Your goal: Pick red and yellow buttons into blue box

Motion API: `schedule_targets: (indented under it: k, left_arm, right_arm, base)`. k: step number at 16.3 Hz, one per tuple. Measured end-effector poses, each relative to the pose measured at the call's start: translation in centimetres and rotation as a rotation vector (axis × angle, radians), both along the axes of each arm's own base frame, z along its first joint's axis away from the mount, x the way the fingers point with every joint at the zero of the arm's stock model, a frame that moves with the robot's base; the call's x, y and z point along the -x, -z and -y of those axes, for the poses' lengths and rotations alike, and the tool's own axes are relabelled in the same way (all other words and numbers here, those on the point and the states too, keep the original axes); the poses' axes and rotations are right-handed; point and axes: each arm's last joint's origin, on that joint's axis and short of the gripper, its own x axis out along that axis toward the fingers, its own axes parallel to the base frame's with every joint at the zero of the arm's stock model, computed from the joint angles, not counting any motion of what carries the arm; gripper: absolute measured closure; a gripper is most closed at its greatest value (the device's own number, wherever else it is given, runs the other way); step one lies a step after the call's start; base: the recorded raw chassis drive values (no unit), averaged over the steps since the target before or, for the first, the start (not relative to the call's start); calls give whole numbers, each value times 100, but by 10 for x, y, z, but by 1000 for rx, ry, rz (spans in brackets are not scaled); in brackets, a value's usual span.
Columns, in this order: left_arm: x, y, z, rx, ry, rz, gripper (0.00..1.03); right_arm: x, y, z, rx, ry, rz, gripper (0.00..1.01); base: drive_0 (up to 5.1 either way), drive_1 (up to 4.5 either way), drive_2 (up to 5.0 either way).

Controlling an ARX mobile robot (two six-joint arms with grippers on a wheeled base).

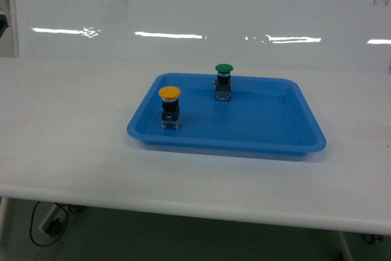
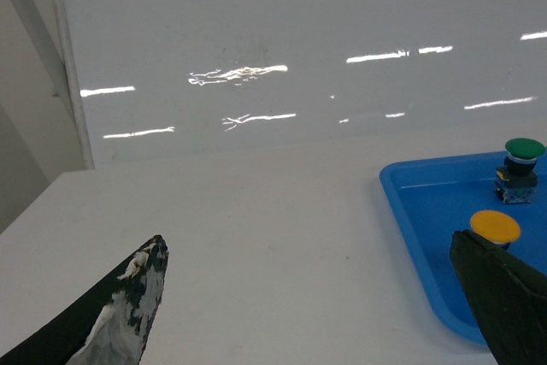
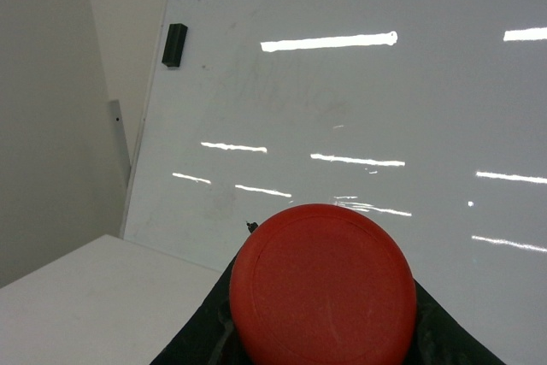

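The yellow button stands upright inside the blue box, near its left wall; the left wrist view also shows its cap. My left gripper hangs open over the bare table to the left of the box, with nothing between its fingers. The red button fills the lower part of the right wrist view, cap toward the camera. My right gripper is shut on it, dark fingers showing at both sides. Neither gripper appears in the head view.
A green-capped button stands at the back of the box, also visible from the left wrist. The white table ends at a whiteboard wall behind. A black eraser sits on the whiteboard.
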Motion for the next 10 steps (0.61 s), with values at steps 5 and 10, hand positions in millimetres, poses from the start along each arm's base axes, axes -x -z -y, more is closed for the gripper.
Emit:
schedule_targets:
  k: [5, 10]
  left_arm:
    - [0, 0, 0, 0, 0, 0, 5]
    - [0, 0, 0, -1, -2, -5, 5]
  right_arm:
    - [14, 2, 3, -31, 20, -12, 73]
    - [50, -7, 14, -83, 50, 21, 73]
  base:
    - [0, 0, 0]
    - [0, 0, 0]
